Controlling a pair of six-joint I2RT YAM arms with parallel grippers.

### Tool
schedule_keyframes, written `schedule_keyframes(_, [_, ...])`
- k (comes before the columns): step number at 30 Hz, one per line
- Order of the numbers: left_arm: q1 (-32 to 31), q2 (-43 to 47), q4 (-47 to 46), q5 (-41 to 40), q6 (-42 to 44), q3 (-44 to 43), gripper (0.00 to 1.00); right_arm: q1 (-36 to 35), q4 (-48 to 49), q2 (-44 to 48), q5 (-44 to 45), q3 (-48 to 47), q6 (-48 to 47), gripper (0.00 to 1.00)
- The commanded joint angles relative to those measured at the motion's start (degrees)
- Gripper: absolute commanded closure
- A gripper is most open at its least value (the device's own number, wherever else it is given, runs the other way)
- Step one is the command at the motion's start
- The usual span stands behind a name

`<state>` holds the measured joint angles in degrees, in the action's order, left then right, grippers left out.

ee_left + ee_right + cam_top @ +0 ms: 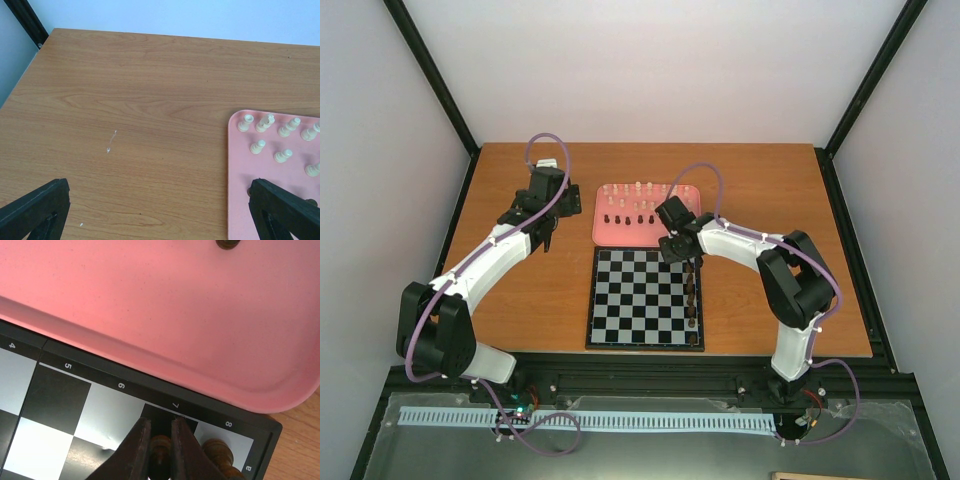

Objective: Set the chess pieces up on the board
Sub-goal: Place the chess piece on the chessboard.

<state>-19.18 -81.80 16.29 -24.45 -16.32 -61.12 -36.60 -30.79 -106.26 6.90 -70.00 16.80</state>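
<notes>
The board (638, 300) lies at the table's middle, with a row of dark pieces (693, 298) along its right edge. The pink tray (610, 232) behind it holds cream pieces (638, 190) and dark pieces (627, 218). My right gripper (161, 421) is shut on a dark piece (161, 449) over the black square marked 7 at the board's (55, 395) far right corner. Another dark piece (218, 451) stands beside it on square 8. My left gripper (160, 210) is open and empty over bare wood left of the tray (240, 200), near the cream pieces (257, 146).
The pink tray's rim (210, 385) lies just beyond the board's border, with one dark piece (227, 243) on it at the top of the right wrist view. Black frame posts (435, 70) stand at the table's back corners.
</notes>
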Motion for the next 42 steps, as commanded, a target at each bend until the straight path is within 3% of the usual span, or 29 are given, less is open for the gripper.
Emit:
schedule_keyframes(1, [0.1,-0.1,-1.3,-0.6,-0.2,-1.4,0.00,0.4,1.1,-1.3,0.5,-0.2,-0.2,0.91])
schedule_keyframes(14, [0.1,-0.3,-1.4,-0.7,-0.1,-1.4,0.00,0.5,0.7,-2.0,0.5,-0.3,-0.4,0.89])
schedule_keyframes(22, [0.1,-0.5,-1.4,-0.6,-0.1,-1.5,0.00,0.4,1.1,0.7,-0.1,1.0,-0.5,0.71])
schedule_keyframes(32, [0.1,-0.3,-1.4,-0.6,-0.1,-1.5,0.00,0.3,3.5,5.7,-1.5,0.3,-0.7,0.57])
schedule_keyframes(42, [0.1,0.2,-1.4,-0.2,-0.1,-1.4,0.00,1.6,1.4,-1.5,-0.3,-10.3,-2.4,0.56])
